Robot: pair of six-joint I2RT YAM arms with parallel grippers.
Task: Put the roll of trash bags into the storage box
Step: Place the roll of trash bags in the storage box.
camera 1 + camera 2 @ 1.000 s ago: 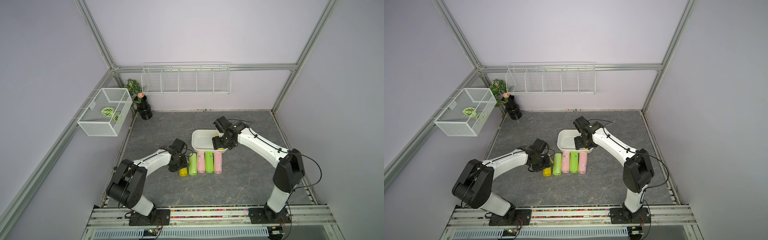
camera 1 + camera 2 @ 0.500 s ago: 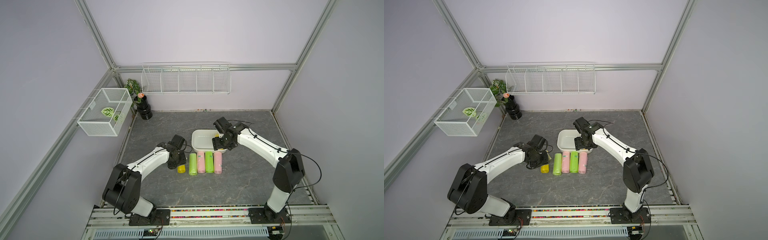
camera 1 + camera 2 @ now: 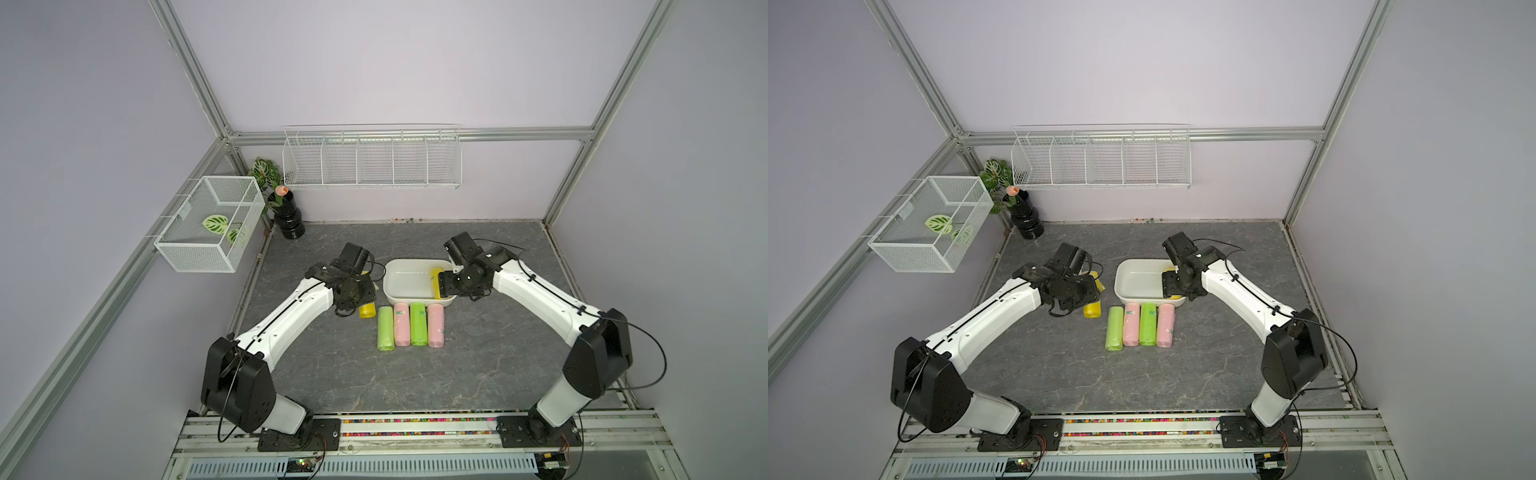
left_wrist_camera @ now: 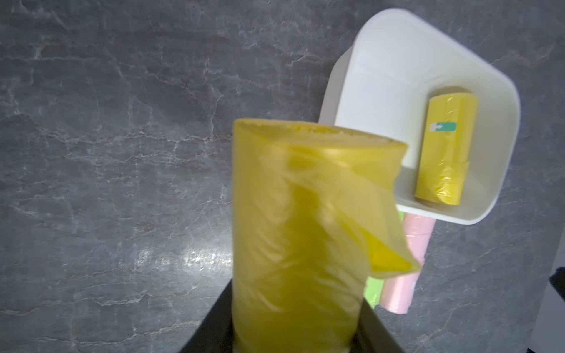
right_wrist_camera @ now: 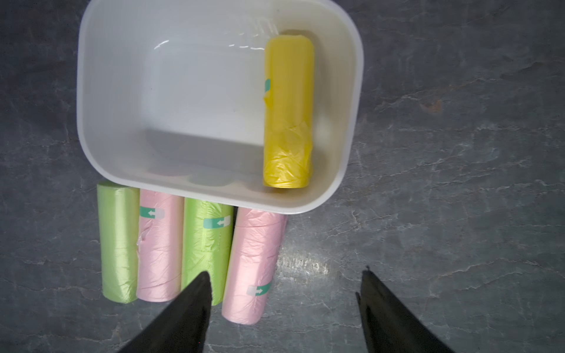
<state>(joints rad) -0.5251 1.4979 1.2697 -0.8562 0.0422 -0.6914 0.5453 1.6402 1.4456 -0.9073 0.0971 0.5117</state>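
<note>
Storage box (image 3: 409, 262): glossy white tub with rounded corners, centre of both top views, on grey marbled table (image 3: 478, 353). Contents: one yellow roll (image 5: 289, 113), lying flat along a short wall, teal label showing. Left gripper (image 4: 295, 334): clamped on a second yellow roll (image 4: 293, 229), loose flap of bag hanging off its side; held just left of the box in both top views, outside the rim. Right gripper (image 5: 284, 275): fingers spread, nothing between them, over the right end of the box in both top views. Row of four directly below the box in frame, side by side, touching: left green roll (image 3: 385, 328), left pink roll (image 3: 401, 324), right green roll (image 3: 418, 324), right pink roll (image 3: 435, 326); upper ends at the box's near rim. Background: long wire rack (image 3: 372, 166) on rear wall, mesh basket (image 3: 208, 232) at left, black vase (image 3: 289, 216) with plant in rear left corner.
</note>
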